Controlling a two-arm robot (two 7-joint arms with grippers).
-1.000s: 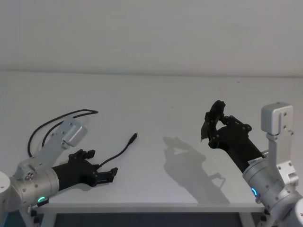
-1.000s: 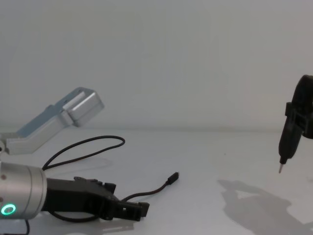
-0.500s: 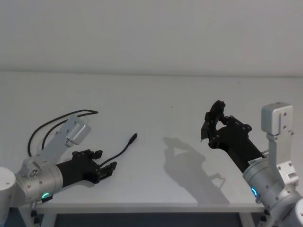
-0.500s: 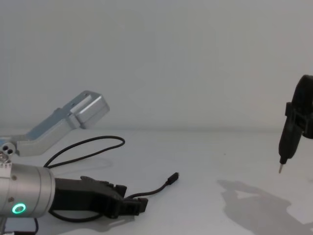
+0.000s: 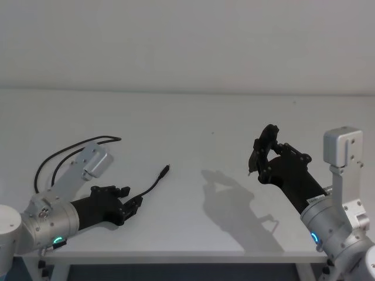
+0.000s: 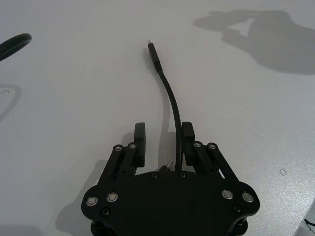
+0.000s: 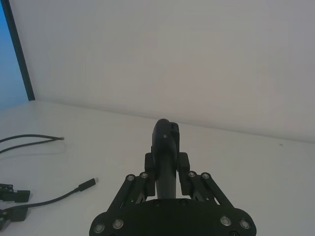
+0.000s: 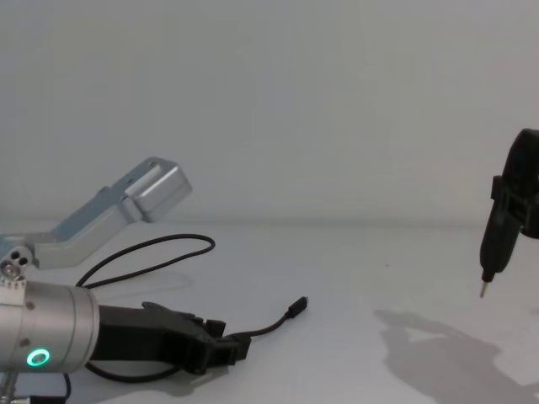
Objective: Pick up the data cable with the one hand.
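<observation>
Between spread fingers of left gripper (image 6: pixel 163 142): data cable (image 6: pixel 170 98), not yet pinched. Close + lift remain. Right gripper (image 7: pixel 166 161) parked aloft, clamping tapered tool (image 8: pixel 493 244).

Your left gripper (image 5: pixel 133 196) has shifted slightly toward the upper right of the head view and turned. Its fingers (image 6: pixel 140 142) have narrowed and now straddle the data cable (image 6: pixel 170 98), low over the surface (image 5: pixel 193 129).
</observation>
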